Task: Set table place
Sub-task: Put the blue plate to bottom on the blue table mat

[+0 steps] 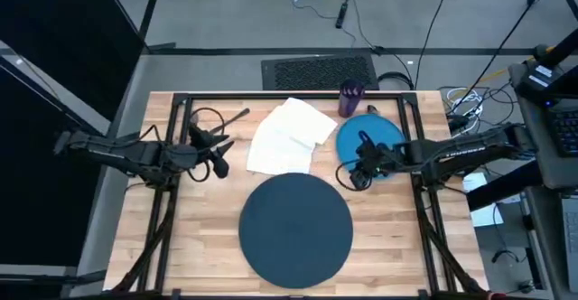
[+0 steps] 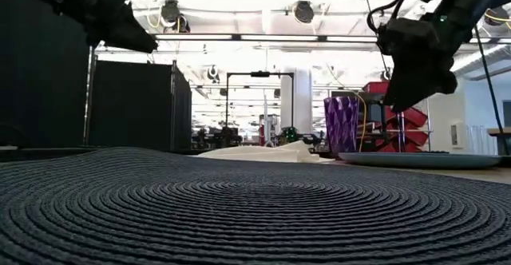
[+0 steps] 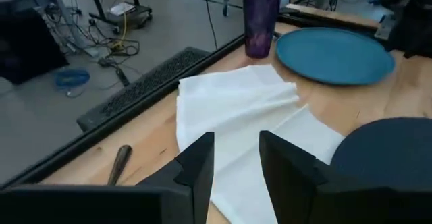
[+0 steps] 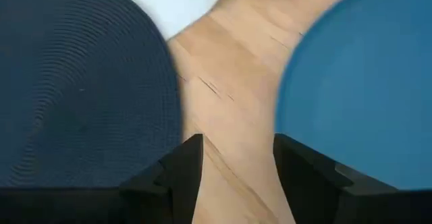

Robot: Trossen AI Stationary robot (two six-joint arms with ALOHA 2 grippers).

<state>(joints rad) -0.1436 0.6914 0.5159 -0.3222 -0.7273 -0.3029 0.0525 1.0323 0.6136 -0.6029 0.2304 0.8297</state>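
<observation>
Large dark navy woven placemat (image 1: pixel 295 230) lying flat near the front-middle of the table (image 1: pixel 208 246), nothing on it yet. Bright blue plate (image 1: pixel 384 135) up and to the right of the placemat, well clear of its rim, a strip of bare planks between the two in the right wrist view. White napkin (image 1: pixel 289 137) spread just behind the placemat, left of the plate. Purple cup (image 1: pixel 350 98) upright behind the plate, close to its far rim. A dark-handled utensil (image 3: pixel 119 163) on the planks beyond the napkin's left side, seen only in part; kind not clear. No other cutlery made out.

Right gripper (image 1: pixel 358 172) hovering over the plate's near-left edge, fingers spread and empty, pointed at the gap between plate and placemat. Left gripper (image 1: pixel 219 160) to the placemat's upper left, by the napkin's left edge, fingers parted, holding nothing.

Probably the plate first: far nearer the right gripper than the left. Deciding relation: placemat down and to the left of the plate, so a carry toward the front-centre. Round plate, no long axis to match; only a rim grip offered, and the nearest rim directly beneath the right fingers. Risk of a shallow rim slipping out of the pinch.
</observation>
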